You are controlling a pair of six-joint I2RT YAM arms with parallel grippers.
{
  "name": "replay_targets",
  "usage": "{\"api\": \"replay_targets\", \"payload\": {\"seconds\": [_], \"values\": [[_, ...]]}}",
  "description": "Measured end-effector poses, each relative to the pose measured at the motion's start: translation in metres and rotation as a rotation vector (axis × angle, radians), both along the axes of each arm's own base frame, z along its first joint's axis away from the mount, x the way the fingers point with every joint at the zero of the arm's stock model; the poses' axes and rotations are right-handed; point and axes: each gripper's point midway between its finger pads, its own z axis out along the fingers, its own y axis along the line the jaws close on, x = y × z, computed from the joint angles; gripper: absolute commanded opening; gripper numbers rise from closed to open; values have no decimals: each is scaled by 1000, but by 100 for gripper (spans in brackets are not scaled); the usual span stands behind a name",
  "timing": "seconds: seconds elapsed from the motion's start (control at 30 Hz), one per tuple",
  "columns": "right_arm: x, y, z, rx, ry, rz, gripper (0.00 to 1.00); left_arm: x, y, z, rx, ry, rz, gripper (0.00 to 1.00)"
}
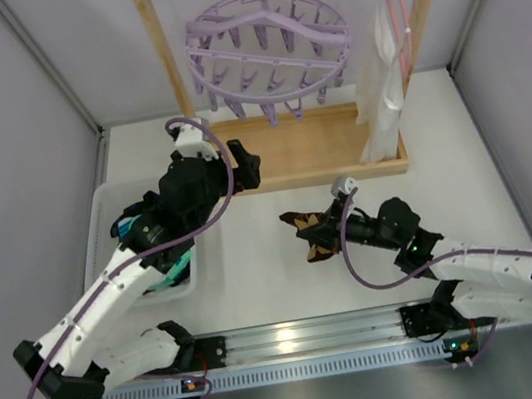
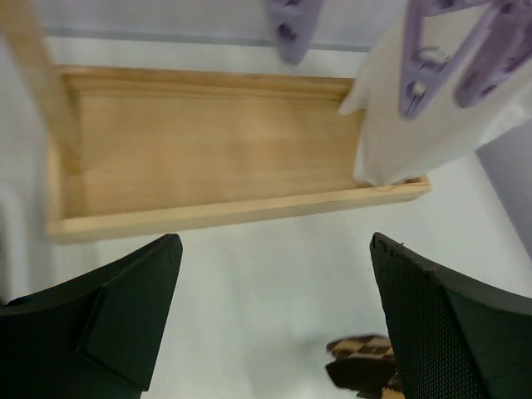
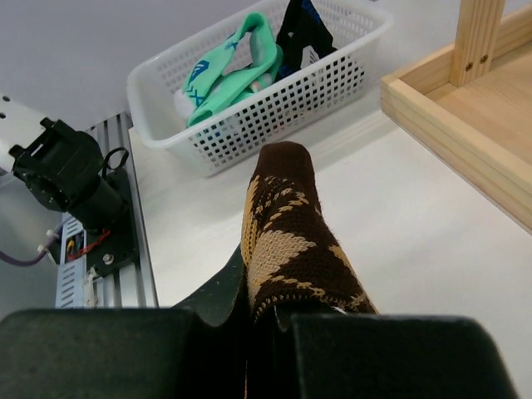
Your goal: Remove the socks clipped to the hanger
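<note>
White table (image 1: 280, 288), wooden rack (image 1: 308, 147) at the back, lavender ring hanger (image 1: 267, 42) on its rail; pegs look bare.
At left, white basket (image 1: 104, 200) holds a teal sock (image 3: 233, 71) and a black-blue sock (image 3: 303, 29). Left gripper (image 2: 273, 245) hangs near the rack base, jaws spread wide with nothing between them. Right gripper (image 3: 266, 312) sits low over mid-table, clenched on the brown diamond-check sock (image 3: 287, 233). The step looks like handover of the last sock. The next move likely needs the right arm to pass the sock to the open left gripper and release.
</note>
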Motion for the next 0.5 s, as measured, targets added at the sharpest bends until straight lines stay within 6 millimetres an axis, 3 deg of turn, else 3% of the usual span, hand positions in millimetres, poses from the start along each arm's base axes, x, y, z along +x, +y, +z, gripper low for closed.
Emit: {"api": "replay_targets", "payload": {"seconds": [0.1, 0.23, 0.33, 0.47, 0.5], "values": [[9, 15, 8, -32, 12, 11, 0, -13, 44, -3, 62, 37, 141, 98], [17, 55, 29, -82, 5, 63, 0, -34, 108, -2, 172, 81, 347, 98], [18, 96, 49, -111, -23, 129, 0, -54, 153, 22, 201, 51, 468, 98], [14, 173, 79, -120, -91, 267, 0, -83, 204, 67, 144, -45, 588, 98], [8, 184, 82, -117, -99, 295, 0, -91, 216, 77, 128, -68, 616, 98]]}}
